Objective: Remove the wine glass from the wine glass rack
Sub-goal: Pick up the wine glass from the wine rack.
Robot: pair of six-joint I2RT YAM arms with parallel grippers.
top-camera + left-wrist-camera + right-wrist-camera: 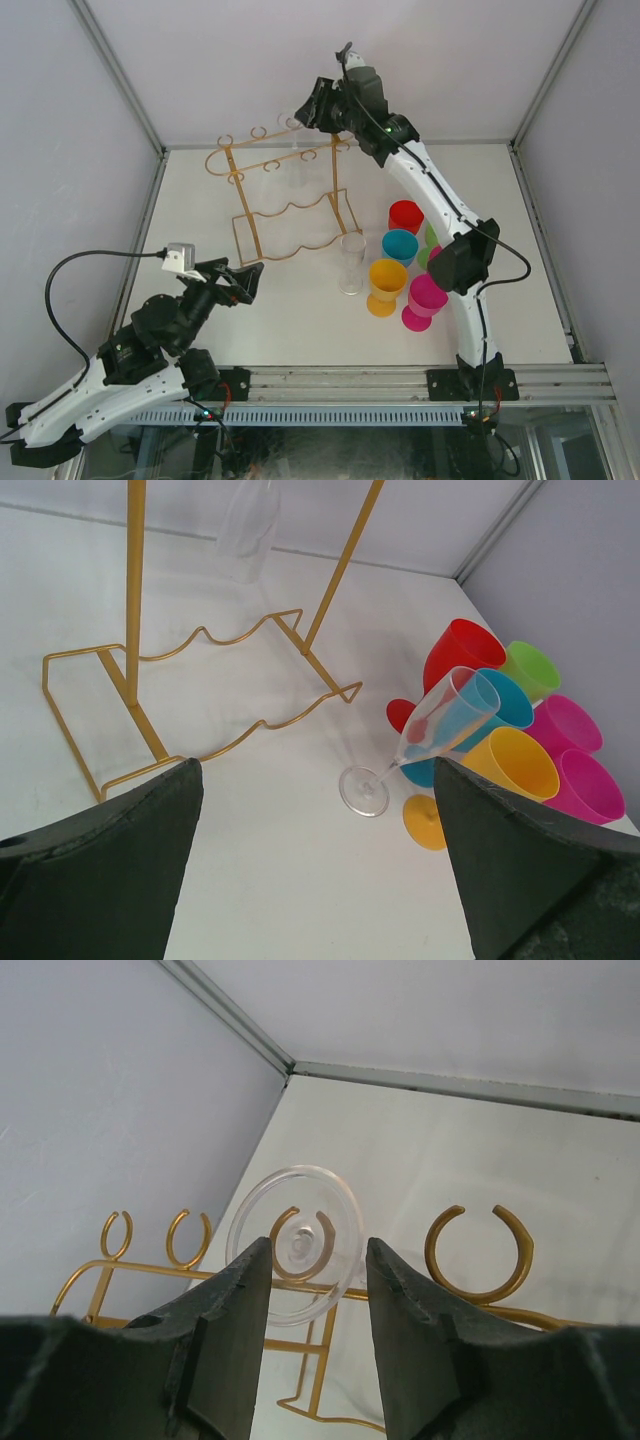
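Within pale walls (350, 60), we see a white bench (300, 320) carrying two arms (432, 190), one gold wine glass rack (245, 205), six coloured goblets (387, 283) and two clear glasses. One wine glass (300, 1195) hangs foot-up from the rack's top rail, the right hand (318, 1255) poised at its foot, fingers apart and gripping nothing, while a flute (351, 262) stands beside the goblets. The left hand (315, 770) gapes wide near the rack's base.

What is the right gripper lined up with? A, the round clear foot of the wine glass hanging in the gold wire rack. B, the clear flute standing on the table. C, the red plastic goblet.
A: in the right wrist view, the right gripper frames the wine glass foot atop the gold wire rack.
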